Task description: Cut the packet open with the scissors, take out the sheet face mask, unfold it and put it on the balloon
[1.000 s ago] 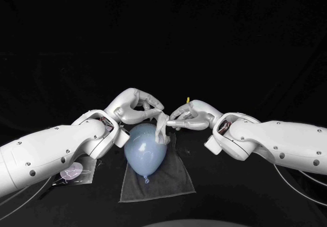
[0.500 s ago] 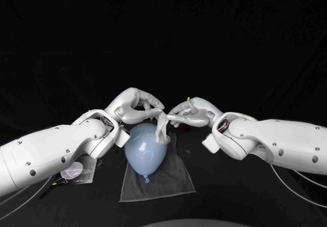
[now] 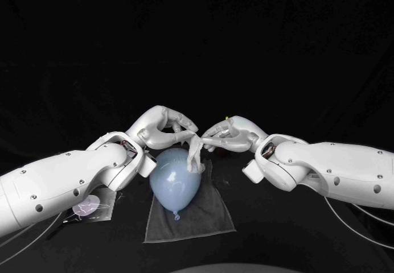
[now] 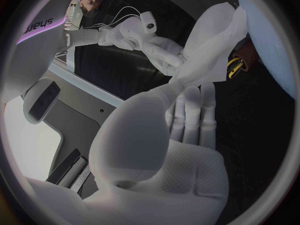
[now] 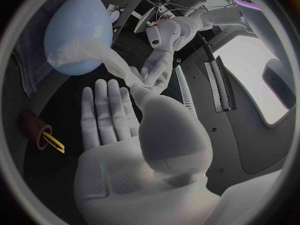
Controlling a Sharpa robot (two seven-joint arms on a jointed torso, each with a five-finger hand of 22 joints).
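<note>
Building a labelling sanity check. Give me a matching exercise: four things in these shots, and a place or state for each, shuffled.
1 balloon
2 sheet mask
3 packet
4 scissors

A yellow handles, in a brown holder
B lies on the grey cloth
C held up between left hand and right hand
D on the table by the left arm

Pairs: 1-B, 2-C, 3-D, 4-A
</note>
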